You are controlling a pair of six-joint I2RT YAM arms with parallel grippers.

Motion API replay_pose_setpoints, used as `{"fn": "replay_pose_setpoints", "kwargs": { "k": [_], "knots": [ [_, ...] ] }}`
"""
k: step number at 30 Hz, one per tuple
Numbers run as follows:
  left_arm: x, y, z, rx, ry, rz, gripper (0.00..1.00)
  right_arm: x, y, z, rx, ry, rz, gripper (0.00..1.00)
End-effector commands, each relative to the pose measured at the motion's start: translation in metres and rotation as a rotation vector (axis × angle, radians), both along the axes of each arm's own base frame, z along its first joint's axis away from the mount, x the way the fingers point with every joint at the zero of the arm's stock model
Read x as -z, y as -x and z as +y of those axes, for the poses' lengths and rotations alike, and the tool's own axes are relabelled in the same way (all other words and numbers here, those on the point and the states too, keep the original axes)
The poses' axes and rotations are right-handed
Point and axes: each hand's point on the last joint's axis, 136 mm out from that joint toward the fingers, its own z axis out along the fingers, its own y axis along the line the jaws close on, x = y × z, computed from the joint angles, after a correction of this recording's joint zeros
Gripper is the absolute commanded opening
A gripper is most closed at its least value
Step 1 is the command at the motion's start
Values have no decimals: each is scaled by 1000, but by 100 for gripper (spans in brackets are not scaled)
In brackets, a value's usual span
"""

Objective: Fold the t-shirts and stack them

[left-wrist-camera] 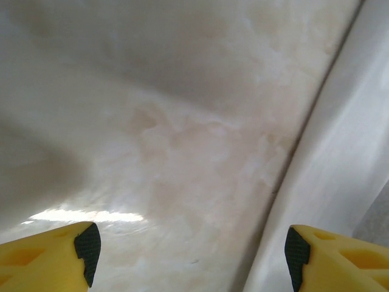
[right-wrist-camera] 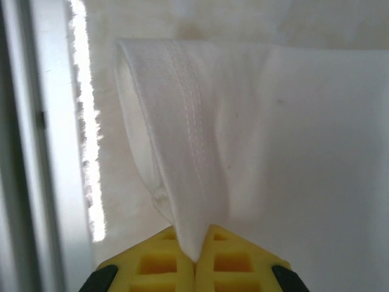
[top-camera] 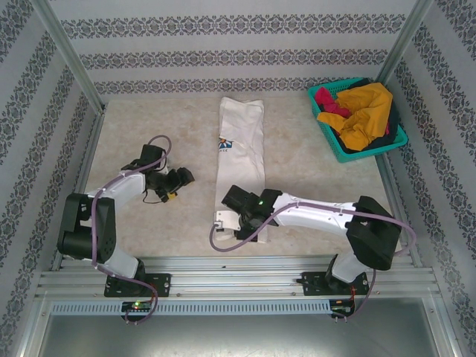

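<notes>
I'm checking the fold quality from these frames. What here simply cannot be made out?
Print on the cream-white shirt: top view, mostly folded under, too small to read.
Its near end: top view, covered by the right gripper.
Shirts in the basket: top view, the mustard-yellow shirt covers most of the others; no count possible.
Cloth edge beside the left gripper: left wrist view, blurred.
</notes>
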Motion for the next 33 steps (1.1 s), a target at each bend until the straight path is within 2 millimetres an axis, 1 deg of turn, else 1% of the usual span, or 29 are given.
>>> {"fn": "replay_pose_setpoints", "kwargs": {
  "k": [1,3,6,8,12,16,19,23,27,33],
  "knots": [
    [-20,-21,-17,34,36,-89,81,-22,9,-16,15,45,12,0],
    [-27,-26,-23,45,53,-124,81,-32,-3,-17,10,37,-43,0],
    [-37,-33,-29,83,69,-192,84,-46,-29,-17,14,16,-104,0],
    [-39,-33,-29,122,53,-239,89,-53,-50,-17,21,2,-140,0],
    [-43,-30,-29,201,13,-352,100,-58,-93,-20,41,-15,-192,0],
    [-49,-27,-29,241,-7,-481,100,-65,-135,-20,66,-59,-229,0],
    [-58,-20,-39,324,17,-610,100,-71,-162,-19,76,-90,-244,0],
    [-65,-7,-49,432,9,-738,100,-73,-193,-16,75,-98,-262,0],
    [-61,4,-54,512,-31,-793,100,-71,-220,-12,76,-96,-276,0],
    [-60,10,-61,566,-62,-879,100,-62,-258,-8,94,-66,-311,0]
  ]
}}
